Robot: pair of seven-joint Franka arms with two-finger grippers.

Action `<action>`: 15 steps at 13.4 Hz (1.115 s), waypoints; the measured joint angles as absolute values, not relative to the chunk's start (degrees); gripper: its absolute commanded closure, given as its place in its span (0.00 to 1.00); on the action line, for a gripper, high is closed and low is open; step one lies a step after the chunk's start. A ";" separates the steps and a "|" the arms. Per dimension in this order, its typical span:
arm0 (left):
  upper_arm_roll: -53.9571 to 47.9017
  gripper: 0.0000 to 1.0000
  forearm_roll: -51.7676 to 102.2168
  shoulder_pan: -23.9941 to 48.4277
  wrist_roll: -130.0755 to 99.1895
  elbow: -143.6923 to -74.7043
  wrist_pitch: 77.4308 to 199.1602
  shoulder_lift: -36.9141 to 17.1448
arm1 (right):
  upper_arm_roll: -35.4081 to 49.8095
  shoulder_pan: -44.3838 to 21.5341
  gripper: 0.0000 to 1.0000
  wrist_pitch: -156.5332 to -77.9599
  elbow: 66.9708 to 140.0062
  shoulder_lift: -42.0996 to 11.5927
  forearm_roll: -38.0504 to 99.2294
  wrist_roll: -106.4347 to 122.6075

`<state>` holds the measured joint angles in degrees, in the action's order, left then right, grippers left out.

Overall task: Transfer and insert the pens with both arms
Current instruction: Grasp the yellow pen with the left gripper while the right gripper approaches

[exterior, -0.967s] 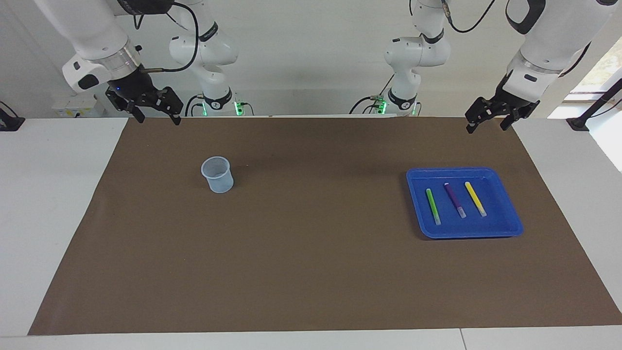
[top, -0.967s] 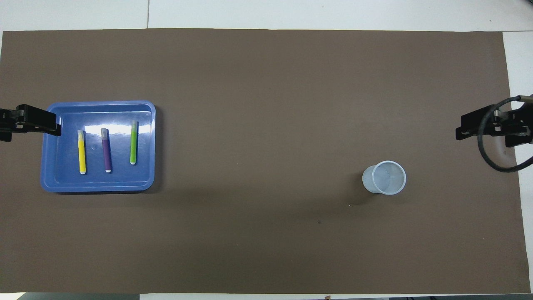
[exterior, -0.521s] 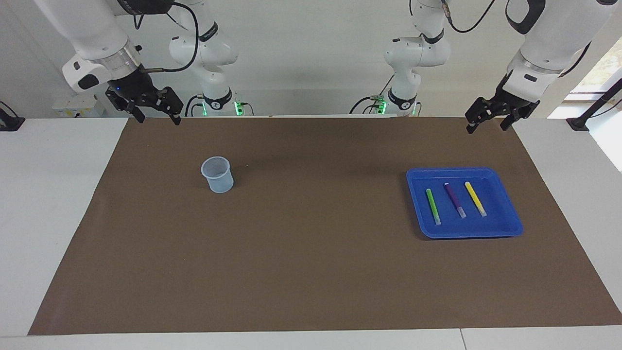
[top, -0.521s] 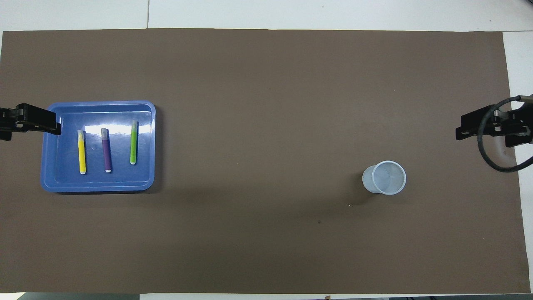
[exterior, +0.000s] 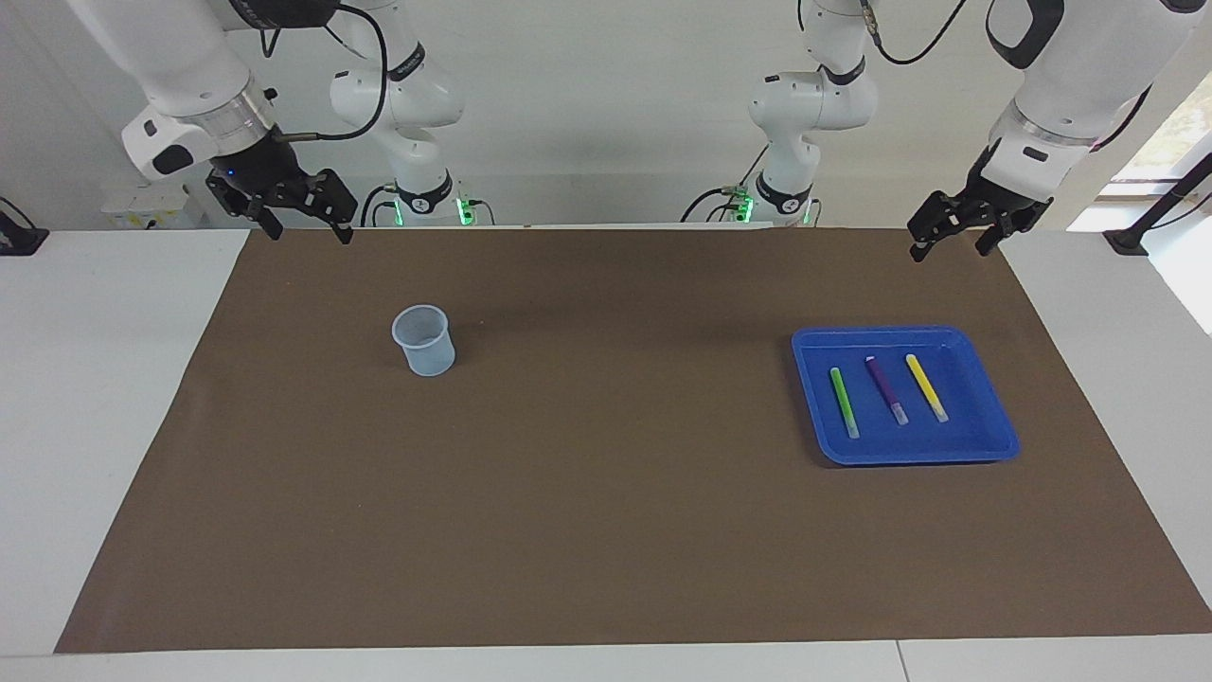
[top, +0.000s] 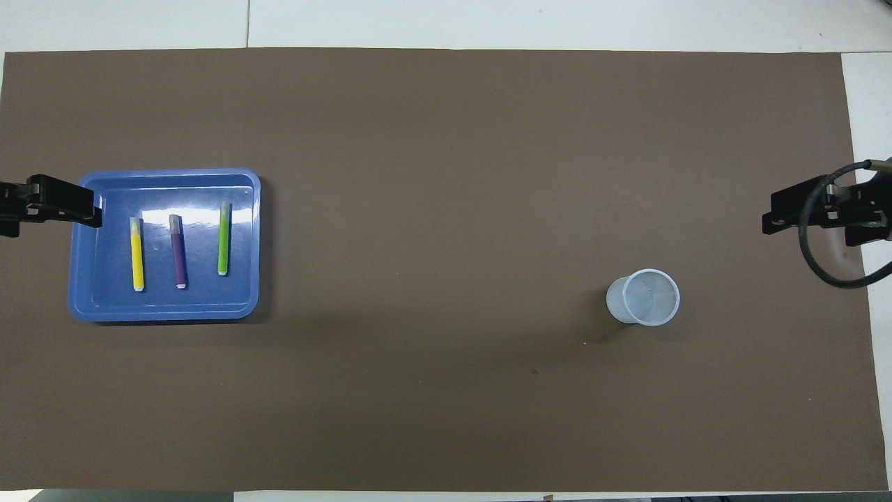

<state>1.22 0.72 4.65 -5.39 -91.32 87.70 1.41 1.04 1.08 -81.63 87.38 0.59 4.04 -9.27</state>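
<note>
Bright, even light; glare on the blue tray [top: 240,183]

matt brown paper-like sheet [exterior: 606,530] covers the table, smooth. on the sheet: blue tray [exterior: 985,443], glossy plastic with glare; translucent plastic cup [exterior: 422,341], pale and faintly ribbed. in the tray, pens [exterior: 888,390] look smooth plastic, pale ends duller.

A shallow blue plastic tray [exterior: 999,443] [top: 80,307] and a clear plastic cup [exterior: 422,340] [top: 644,298] sit well apart on a brown mat [exterior: 606,530] [top: 446,139] covering the white desk [exterior: 85,379] [top: 557,21].
</note>
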 measured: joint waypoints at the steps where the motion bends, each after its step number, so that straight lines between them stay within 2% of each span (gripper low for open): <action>1: 1.22 0.00 0.72 4.57 -5.40 -92.38 88.74 1.67 | 1.14 1.08 0.00 -81.63 87.38 0.59 4.49 -9.27; 7: 1.32 0.00 0.72 -0.30 -5.33 -101.87 98.28 3.18 | 1.77 0.50 0.00 -81.95 88.06 0.66 6.99 -9.12; 9: 1.38 0.00 0.72 -2.58 -4.19 -106.13 102.47 2.39 | 2.13 -2.36 0.00 -85.60 90.26 1.35 7.18 -9.12; 12: 1.47 0.00 0.71 -6.56 3.01 -111.46 113.21 -2.57 | 2.63 -7.14 0.00 -92.36 95.58 3.30 8.58 -10.20; 15: 1.48 0.00 0.72 -8.42 5.40 -112.62 120.61 -9.78 | 2.53 -7.17 0.00 -99.19 101.40 5.54 19.40 -13.31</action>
<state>1.48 0.72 -8.42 5.40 -112.62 120.61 -9.78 2.53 -7.17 -99.19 101.40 5.54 19.40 -13.31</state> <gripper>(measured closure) 0.000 0.000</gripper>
